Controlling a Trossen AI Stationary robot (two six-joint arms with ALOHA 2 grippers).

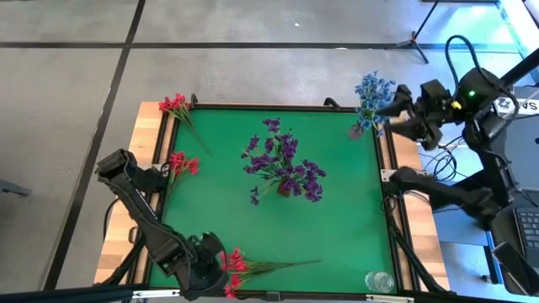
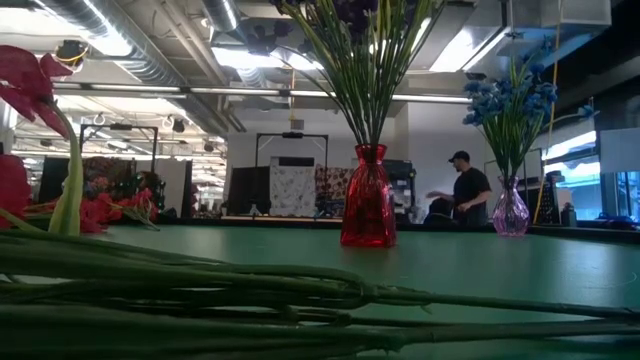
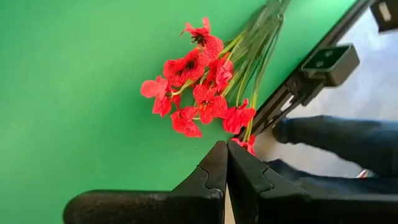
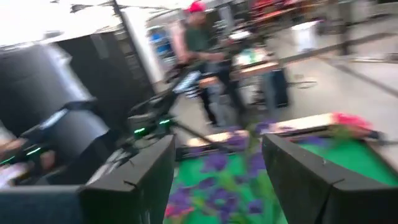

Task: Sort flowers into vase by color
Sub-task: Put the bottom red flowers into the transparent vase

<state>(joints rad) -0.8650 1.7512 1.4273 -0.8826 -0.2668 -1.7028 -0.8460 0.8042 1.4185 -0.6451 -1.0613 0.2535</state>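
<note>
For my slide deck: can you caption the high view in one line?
Purple flowers fill the center vase, blue flowers the corner one; red flowers lie by the left gripper.

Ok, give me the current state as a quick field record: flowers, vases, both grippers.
purple flowers: in the red vase, mid-mat
blue flowers: in the pale purple vase, far right corner of the green mat
red flowers, near edge: lying flat on the mat by the left gripper
other red flowers: two sprigs at the mat's left edge
clear vase: empty, near right corner
left gripper: shut, empty, just short of the near red blossoms
right gripper: open, raised near the blue flowers
</note>
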